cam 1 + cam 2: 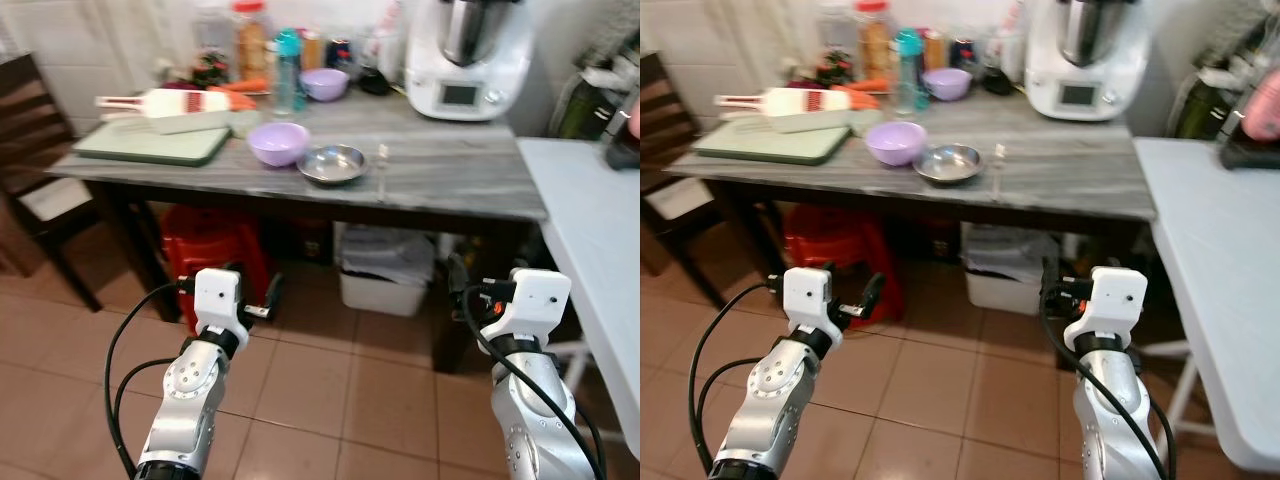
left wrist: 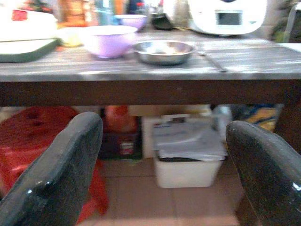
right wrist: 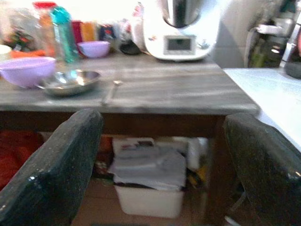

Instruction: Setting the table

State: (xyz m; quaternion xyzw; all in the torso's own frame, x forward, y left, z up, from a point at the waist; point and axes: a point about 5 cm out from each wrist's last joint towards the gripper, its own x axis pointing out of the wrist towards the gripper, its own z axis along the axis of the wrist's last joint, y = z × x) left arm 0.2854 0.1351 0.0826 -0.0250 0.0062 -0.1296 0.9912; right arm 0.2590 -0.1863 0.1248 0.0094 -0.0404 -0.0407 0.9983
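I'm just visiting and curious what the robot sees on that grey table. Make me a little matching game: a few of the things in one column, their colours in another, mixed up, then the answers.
Things:
1. bowl nearest the table's front edge
2. dish beside that bowl
3. cutting board at the robot's left end of the table
4. kitchen machine at the back

Colours:
A. white
B. lilac
C. green
D. shiny metal

Pairs: 1-B, 2-D, 3-C, 4-A

Both robot hands, left hand and right hand, hang open in front of the table, holding nothing.
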